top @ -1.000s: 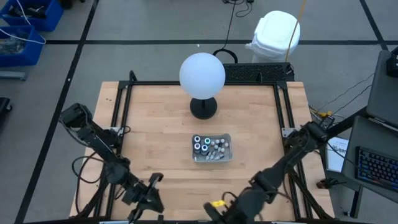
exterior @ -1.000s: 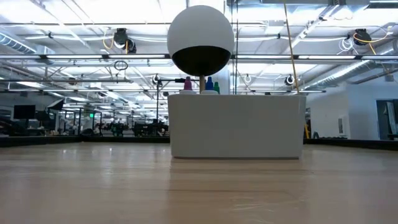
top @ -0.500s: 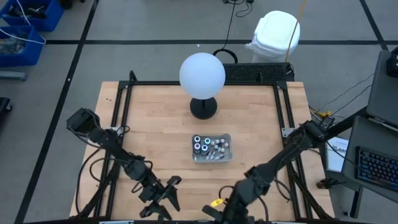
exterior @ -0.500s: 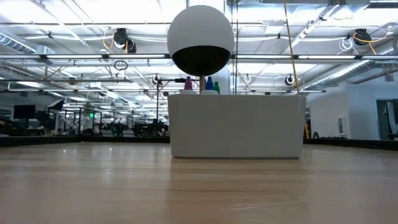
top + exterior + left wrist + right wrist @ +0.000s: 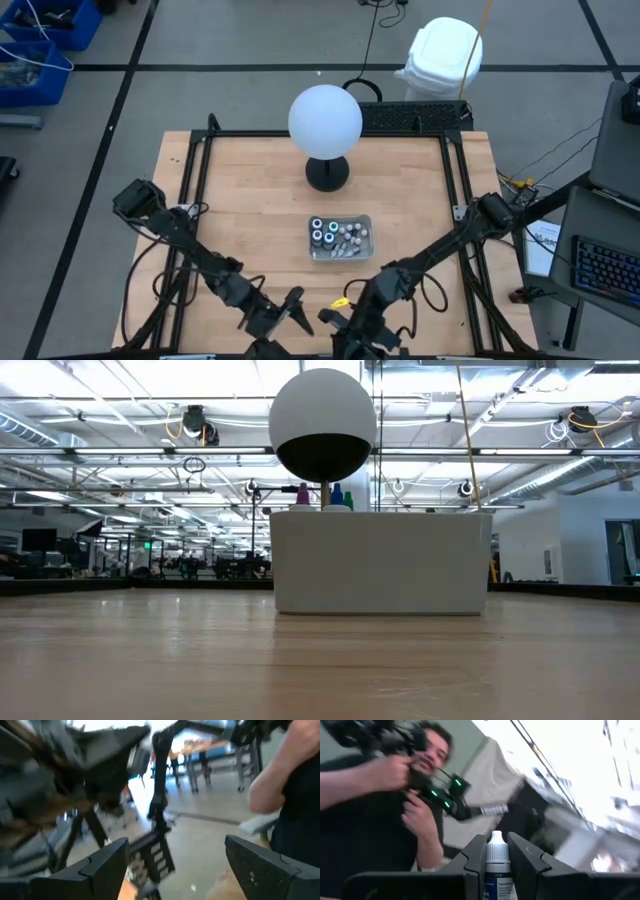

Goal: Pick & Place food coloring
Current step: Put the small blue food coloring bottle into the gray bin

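Food coloring bottle (image 5: 496, 865): white cap, dark label, clamped upright in right gripper (image 5: 497, 851) at table's near edge. Left gripper (image 5: 175, 865) alongside, fingers spread, empty. Remaining bottles (image 5: 338, 237) in clear tray (image 5: 341, 255), table centre.

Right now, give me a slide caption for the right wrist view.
Right gripper shut on a white-capped food coloring bottle, held upright, with a person's hands in the room beyond.
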